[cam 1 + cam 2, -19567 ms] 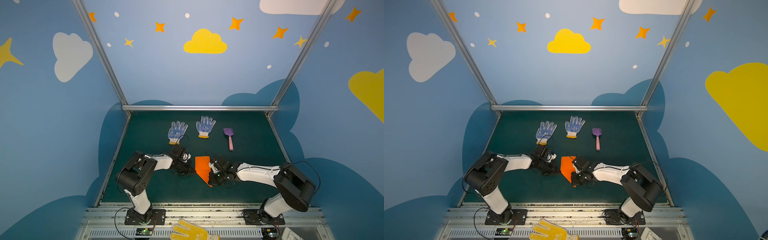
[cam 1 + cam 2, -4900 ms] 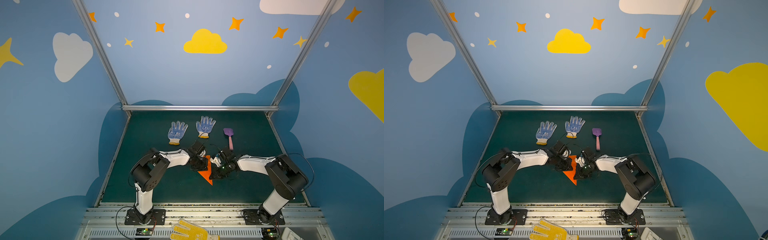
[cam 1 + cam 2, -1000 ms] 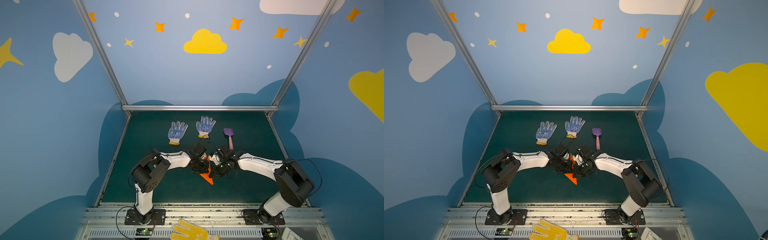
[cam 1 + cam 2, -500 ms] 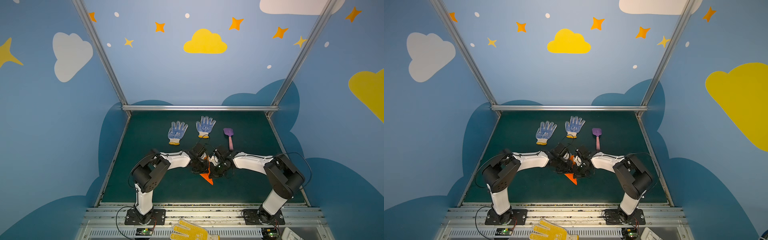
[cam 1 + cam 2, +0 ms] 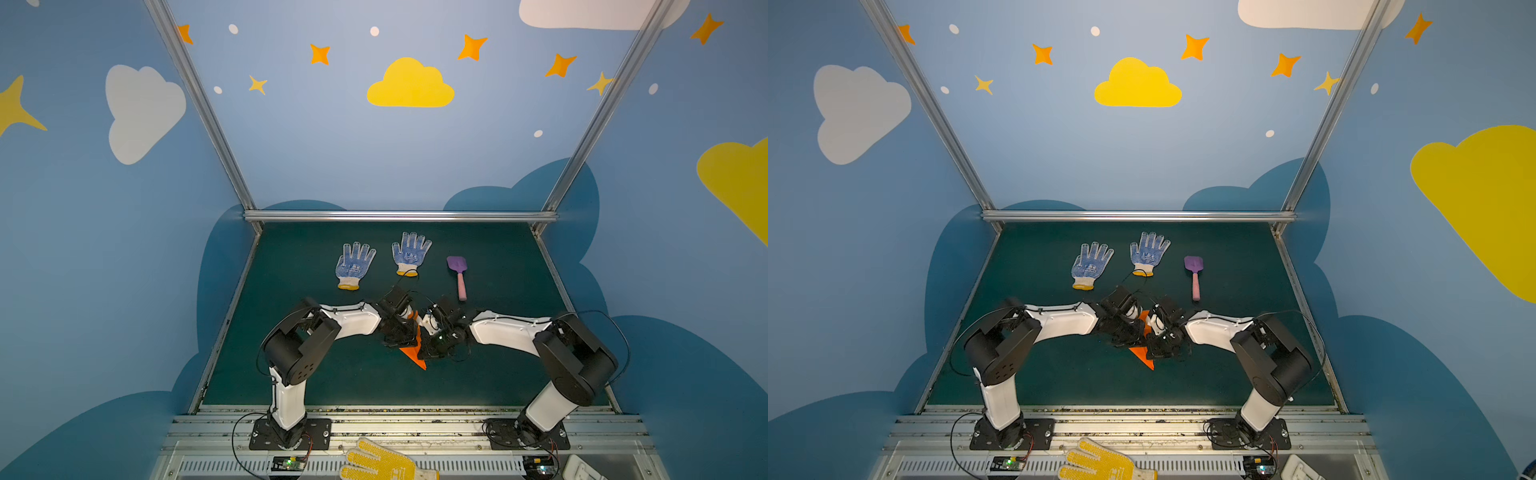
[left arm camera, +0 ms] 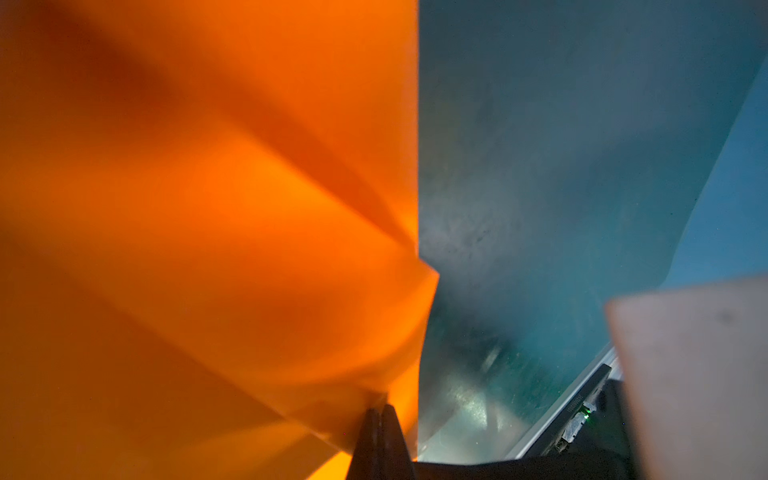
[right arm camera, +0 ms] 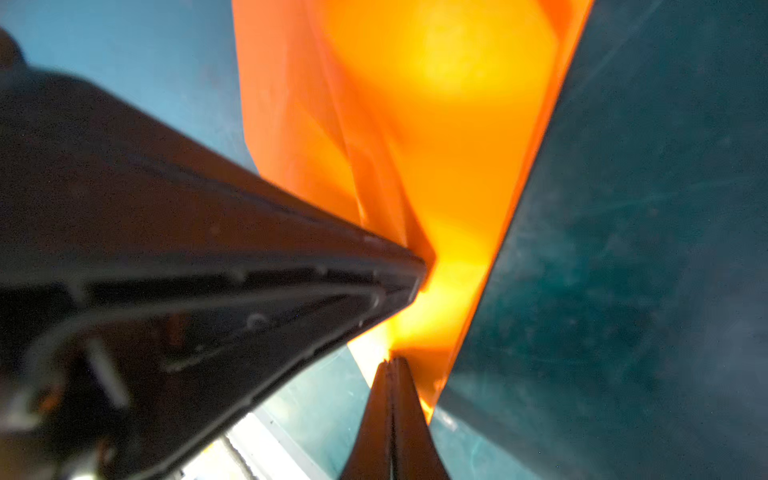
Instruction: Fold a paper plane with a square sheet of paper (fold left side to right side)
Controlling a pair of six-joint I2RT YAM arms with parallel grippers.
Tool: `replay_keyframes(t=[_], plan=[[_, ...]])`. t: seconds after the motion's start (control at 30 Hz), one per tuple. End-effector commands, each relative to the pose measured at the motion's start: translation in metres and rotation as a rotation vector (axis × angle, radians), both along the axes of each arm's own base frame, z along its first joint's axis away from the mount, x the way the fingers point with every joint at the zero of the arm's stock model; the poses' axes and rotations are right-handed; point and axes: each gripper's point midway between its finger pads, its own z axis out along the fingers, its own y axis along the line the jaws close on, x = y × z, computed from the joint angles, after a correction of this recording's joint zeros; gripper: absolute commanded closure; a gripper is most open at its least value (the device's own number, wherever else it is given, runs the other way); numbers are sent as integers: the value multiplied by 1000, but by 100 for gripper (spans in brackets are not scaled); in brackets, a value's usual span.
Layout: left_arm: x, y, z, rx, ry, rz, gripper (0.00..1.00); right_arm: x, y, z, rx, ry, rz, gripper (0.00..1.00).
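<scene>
Mid-bench, the left claw and right claw each pinched shut on the orange paper plane, nose pointing near.

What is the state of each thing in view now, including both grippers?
paper, folded to a point, pinched by both grippers
left gripper, shut on paper
right gripper, shut on paper
shovel, lying flat
blue glove by shovel, lying flat
other blue glove, lying flat
yellow glove, lying flat
</scene>
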Motion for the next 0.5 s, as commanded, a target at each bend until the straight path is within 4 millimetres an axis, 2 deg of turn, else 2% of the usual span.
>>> replay_keyframes(t=[0.0,0.4,0.47], plan=[[-1,23,-21,98,14,41,96,-31,-28,-23,-125,75,16,100],[-1,26,-20,102,11,44,96,-44,-41,-28,-148,78,-6,100],[0,27,-20,104,10,45,96,-51,-50,-33,-168,93,-15,100]])
